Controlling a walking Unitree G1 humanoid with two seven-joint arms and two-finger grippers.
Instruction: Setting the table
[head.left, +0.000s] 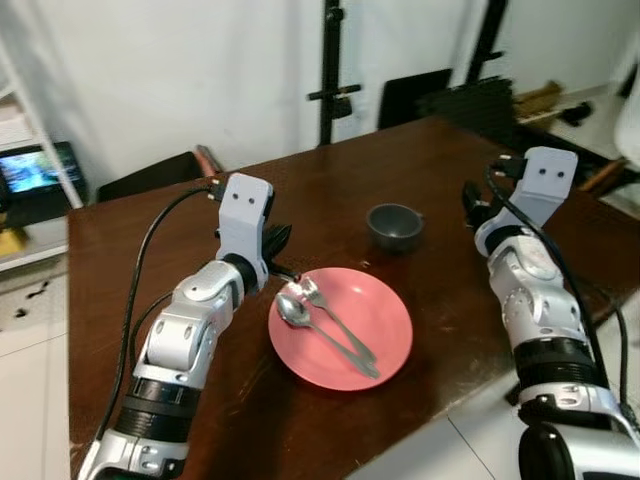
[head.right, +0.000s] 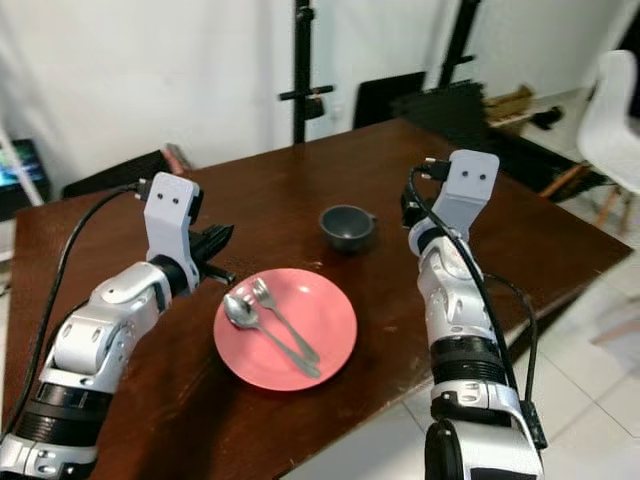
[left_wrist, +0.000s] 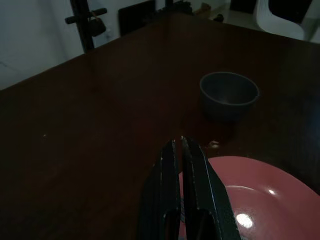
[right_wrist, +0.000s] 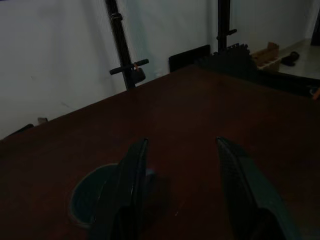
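A spoon (head.left: 293, 311) and fork (head.left: 316, 295) lie on a pink plate (head.left: 385, 335) near the worktop's (head.left: 330, 190) front edge. The left hand (left_wrist: 181, 150), fingers together and empty, hovers at the plate's left rim; the right hand (right_wrist: 180, 165), spread wide, faces the dark bowl (head.left: 394, 225). Cutlery likely comes off next.

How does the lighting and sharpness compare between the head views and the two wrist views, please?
Left eye view: bright and sharp, with highlights on the metal spoon and fork on the round pink plate. Left wrist view: dim, a glare spot on the plate, the left gripper close and soft. Right wrist view: darkest, the small dark grey bowl barely visible past the right gripper.
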